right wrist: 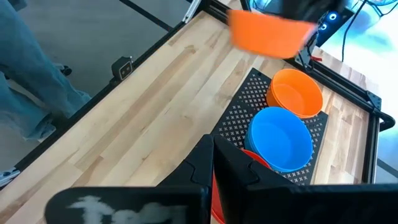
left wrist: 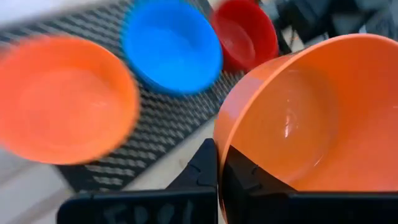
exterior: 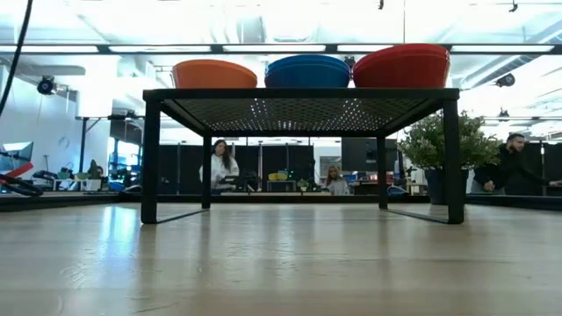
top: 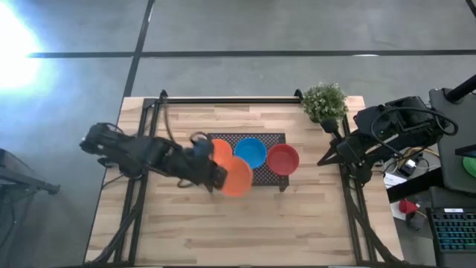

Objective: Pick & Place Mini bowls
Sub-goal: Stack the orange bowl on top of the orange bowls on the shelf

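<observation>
Two orange mini bowls, one blue and one red are in view. An orange bowl (top: 221, 151), the blue bowl (top: 251, 152) and the red bowl (top: 282, 159) sit open side up in a row on the dark mesh rack (top: 269, 175). My left gripper (top: 219, 177) is at the rack's near left corner, shut on the second orange bowl (top: 236, 177). This bowl also shows in the right wrist view (right wrist: 267, 31), but not in the low view. My right gripper (right wrist: 213, 158) waits shut at the table's right edge. My left gripper holds the second orange bowl by its rim (left wrist: 219, 134), on the side toward the table's left. One finger (left wrist: 249, 177) is inside the bowl and the other finger (left wrist: 204, 168) outside, coming from the left. The bowl is lifted clear above the rack's corner, its opening facing up.
The rack stands on thin legs (exterior: 151, 158) in the middle of the wooden table (top: 223, 231). A small green potted plant (top: 324, 100) stands at the far right corner. Bare wood lies near and left of the rack. People stand in the room behind the table.
</observation>
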Tool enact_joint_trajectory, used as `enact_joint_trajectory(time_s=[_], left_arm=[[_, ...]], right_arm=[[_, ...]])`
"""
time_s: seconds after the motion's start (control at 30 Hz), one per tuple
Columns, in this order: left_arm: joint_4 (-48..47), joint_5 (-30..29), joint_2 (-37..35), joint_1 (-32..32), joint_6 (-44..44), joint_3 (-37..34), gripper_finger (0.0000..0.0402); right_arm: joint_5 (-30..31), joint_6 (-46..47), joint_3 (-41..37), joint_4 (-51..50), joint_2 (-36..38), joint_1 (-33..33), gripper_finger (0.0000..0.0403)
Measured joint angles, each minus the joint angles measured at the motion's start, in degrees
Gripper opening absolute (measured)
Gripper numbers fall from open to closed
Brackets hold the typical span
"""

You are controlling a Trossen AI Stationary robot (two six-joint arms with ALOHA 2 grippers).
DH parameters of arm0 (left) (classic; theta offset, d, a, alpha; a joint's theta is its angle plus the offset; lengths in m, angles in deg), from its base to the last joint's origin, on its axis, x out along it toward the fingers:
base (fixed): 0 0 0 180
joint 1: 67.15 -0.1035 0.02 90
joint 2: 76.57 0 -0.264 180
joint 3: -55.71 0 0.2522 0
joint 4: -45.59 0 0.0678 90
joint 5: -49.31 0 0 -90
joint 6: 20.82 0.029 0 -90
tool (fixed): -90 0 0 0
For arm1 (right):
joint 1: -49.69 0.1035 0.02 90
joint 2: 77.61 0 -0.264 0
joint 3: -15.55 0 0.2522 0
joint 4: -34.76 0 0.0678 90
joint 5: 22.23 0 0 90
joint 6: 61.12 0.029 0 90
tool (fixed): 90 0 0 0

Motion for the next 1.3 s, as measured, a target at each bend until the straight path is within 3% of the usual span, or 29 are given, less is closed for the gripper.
enact_joint_trajectory(time_s=[0.2, 0.43, 0.67, 0.83, 1.13, 1.3], left_arm=[[-9.4, -5.2, -2.9, -3.2, -4.5, 0.0, 0.0000], [-21.1, -4.7, -2.9, -8.4, -7.9, -0.1, 0.0000], [-21.3, -4.2, -2.9, -11.6, -6.9, -2.0, 0.0000], [-21.0, -0.8, -2.9, -12.4, -7.2, -6.2, 0.0000], [-14.9, 1.6, -2.9, -14.0, -6.6, -11.7, 0.0000], [-14.5, 3.4, -2.9, -14.7, -6.4, -14.0, 0.0000]], right_arm=[[0.0, 0.0, 0.0, 0.0, 0.0, 0.0, 0.0008], [0.0, 0.0, 0.0, 0.0, 0.0, 0.0, 0.0008], [0.0, 0.0, 0.0, 0.2, 0.0, 0.0, 0.0008], [0.0, 0.0, 0.0, 0.2, 0.0, 0.0, 0.0008], [0.4, 0.0, 0.0, 1.1, 0.0, 0.0, 0.0008], [7.1, 1.1, 0.0, 3.6, 0.0, 0.0, 0.0008]])
